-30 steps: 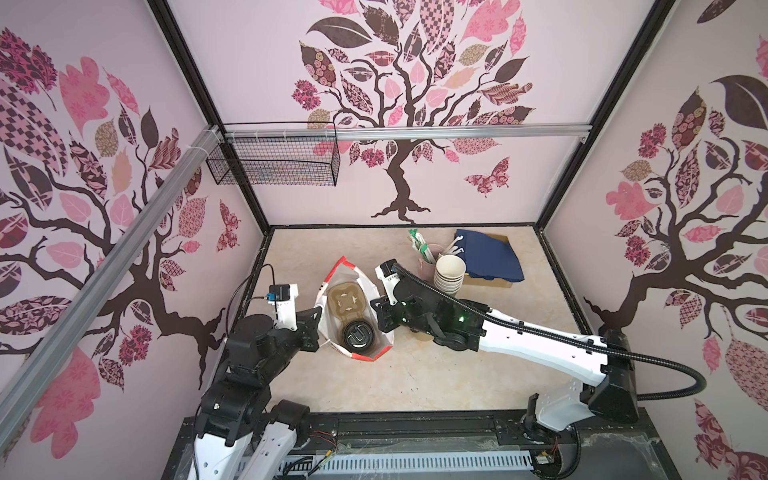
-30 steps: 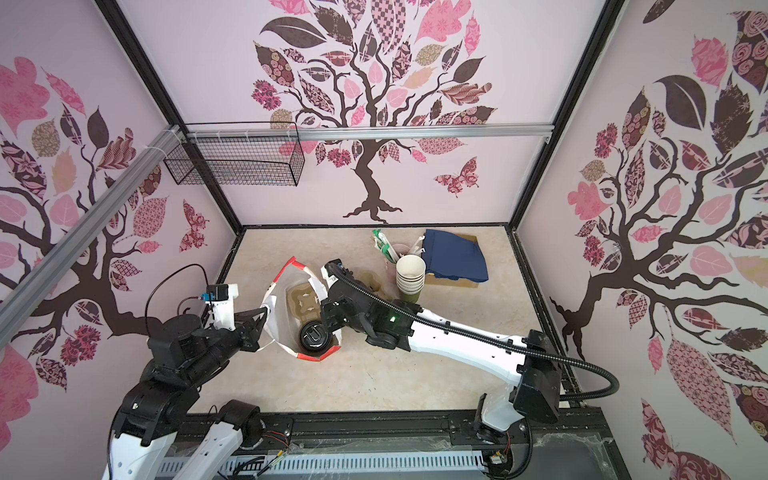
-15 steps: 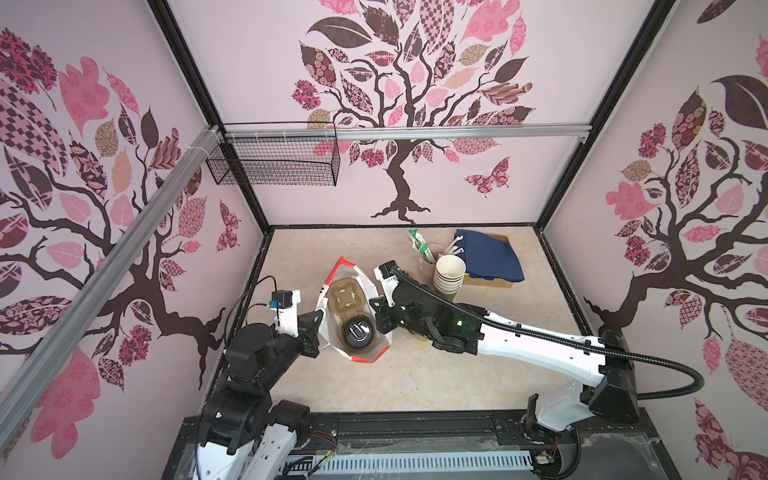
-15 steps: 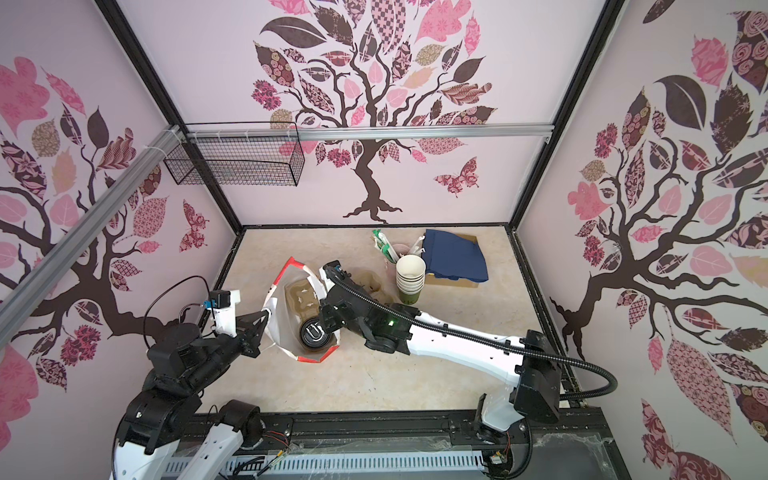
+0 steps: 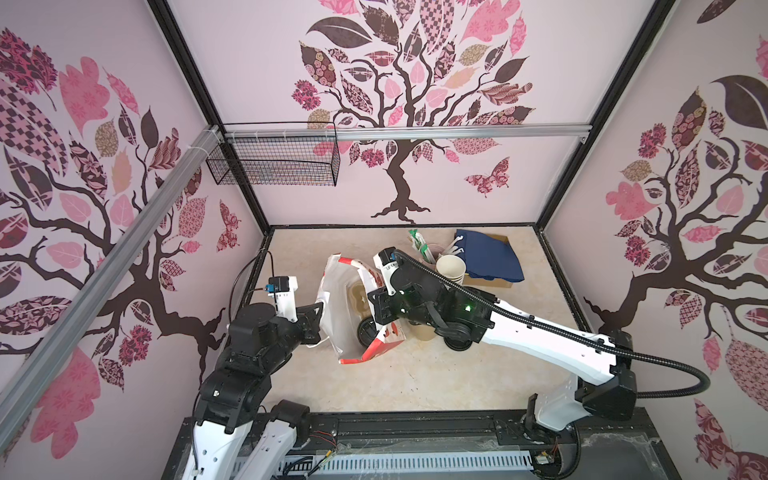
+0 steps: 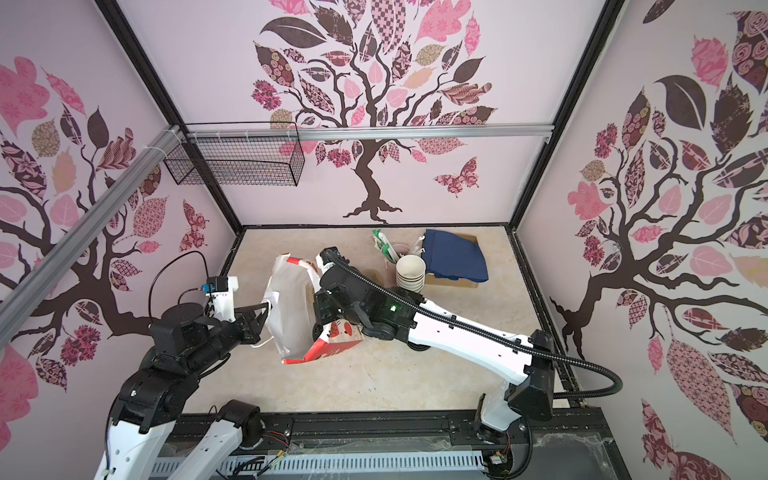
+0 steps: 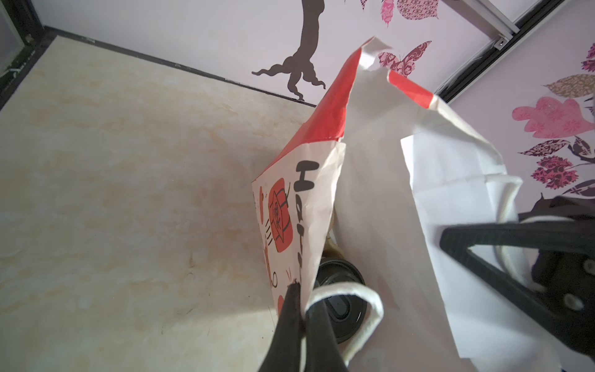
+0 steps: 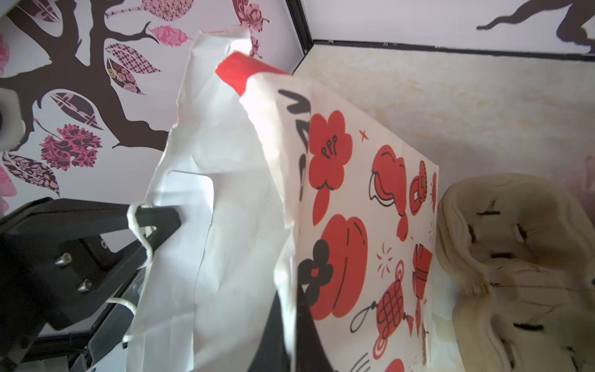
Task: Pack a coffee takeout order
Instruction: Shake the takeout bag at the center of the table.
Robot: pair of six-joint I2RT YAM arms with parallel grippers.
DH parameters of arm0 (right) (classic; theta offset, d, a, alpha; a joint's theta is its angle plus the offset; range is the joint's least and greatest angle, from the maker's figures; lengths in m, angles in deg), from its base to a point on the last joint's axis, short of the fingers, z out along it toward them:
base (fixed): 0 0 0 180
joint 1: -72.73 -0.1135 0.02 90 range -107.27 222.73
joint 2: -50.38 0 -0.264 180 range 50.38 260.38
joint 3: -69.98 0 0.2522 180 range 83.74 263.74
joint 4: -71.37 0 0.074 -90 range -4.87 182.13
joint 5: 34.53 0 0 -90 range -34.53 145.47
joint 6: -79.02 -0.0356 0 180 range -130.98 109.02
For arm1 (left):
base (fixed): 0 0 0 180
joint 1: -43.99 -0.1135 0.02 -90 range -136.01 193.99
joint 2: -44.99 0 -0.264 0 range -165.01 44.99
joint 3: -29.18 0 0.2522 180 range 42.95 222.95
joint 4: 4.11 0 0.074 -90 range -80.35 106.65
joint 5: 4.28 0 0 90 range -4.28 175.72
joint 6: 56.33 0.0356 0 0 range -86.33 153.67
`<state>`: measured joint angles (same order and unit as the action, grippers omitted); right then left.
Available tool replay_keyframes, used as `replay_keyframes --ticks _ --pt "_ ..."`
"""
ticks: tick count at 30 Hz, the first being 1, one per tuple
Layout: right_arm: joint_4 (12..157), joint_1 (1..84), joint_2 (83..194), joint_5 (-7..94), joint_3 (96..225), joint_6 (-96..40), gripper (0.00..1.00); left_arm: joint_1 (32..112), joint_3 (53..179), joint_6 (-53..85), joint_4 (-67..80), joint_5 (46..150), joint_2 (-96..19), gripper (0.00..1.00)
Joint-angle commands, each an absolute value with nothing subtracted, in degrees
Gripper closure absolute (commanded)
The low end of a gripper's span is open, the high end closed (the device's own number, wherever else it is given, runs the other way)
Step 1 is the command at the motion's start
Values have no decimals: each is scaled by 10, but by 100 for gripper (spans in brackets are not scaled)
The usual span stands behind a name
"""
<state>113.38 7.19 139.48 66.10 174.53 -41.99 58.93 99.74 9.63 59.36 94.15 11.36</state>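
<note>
SUPERVISOR: What has altered within the last second?

INSPECTOR: The paper bag [image 5: 338, 328] has been drawn in; its mouth is narrower and leans toward the left arm. A second ago the pulp carrier [image 5: 358, 296] and the lidded cup [image 5: 366, 332] showed whole in both top views; now the printed wall and the right arm cover part of them. Both sit inside the bag, the cup at the carrier's near end.

SUPERVISOR: End effectors?

INSPECTOR: The left end effector [image 7: 297, 309] is pressed together on the bag's rim beside a cord handle; the right end effector [image 8: 289, 322] likewise pinches the opposite printed wall; neither holds anything else.

SUPERVISOR: Bearing on the task?

INSPECTOR: In my judgement cup and carrier are loaded and the arms are now managing the bag itself. The navy napkin [image 5: 488, 255] lies outside it, on a cardboard box [image 5: 505, 283] at the far right, well apart from the bag; the order looks incomplete.

SUPERVISOR: Surface and room?

INSPECTOR: Pale marbled bench [image 5: 415, 382], faint scuffs only; stacked lidless cups [image 5: 451, 268] and a pink straw cup [image 5: 432, 251] near the box; spare pulp carriers [image 8: 515, 257] just beside the bag; walls papered with tree decals; a wire basket [image 5: 282, 162] hung from the far rail.
</note>
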Motion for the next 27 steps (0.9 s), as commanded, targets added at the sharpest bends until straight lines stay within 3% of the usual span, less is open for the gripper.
replay_keyframes --ticks 1,13,15,21,27 --pt "1196 69 1413 638 1769 -445 100 589 1040 34 676 954 87 100" --pt "1289 82 1461 619 1835 -473 99 590 1097 -17 730 996 18 100" --pt "1303 89 1470 616 1843 -477 98 589 1097 -17 734 998 13 89" --pt "1323 110 1486 596 1852 -478 92 590 1106 3 735 1000 -4 75" --pt "1327 115 1490 585 1848 -480 74 590 1110 13 747 991 -5 59"
